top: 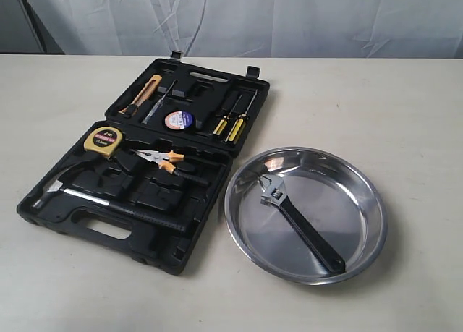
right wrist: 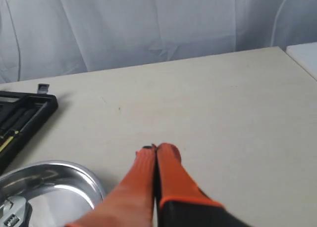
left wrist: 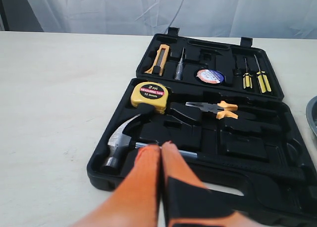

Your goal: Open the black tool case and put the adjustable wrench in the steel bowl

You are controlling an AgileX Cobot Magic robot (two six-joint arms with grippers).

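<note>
The black tool case point(top: 87, 227) lies open on the table, lid back. The adjustable wrench point(top: 300, 223) lies inside the steel bowl point(top: 372, 223), silver head toward the case, black handle toward the near rim. In the right wrist view the bowl point(right wrist: 91, 185) and the wrench head point(right wrist: 12, 212) show at the lower corner. My left gripper point(left wrist: 161, 145) is shut and empty, hovering short of the case's point(left wrist: 297, 148) near edge. Over bare table beside the bowl, my right gripper point(right wrist: 156, 148) is shut with nothing in it. Neither arm shows in the exterior view.
The case holds a yellow tape measure point(top: 103, 141), orange-handled pliers point(top: 163, 159), a hammer point(top: 79, 194), screwdrivers point(top: 230, 124), a roll of tape point(top: 179, 119) and a utility knife point(top: 145, 92). A white curtain hangs behind the table.
</note>
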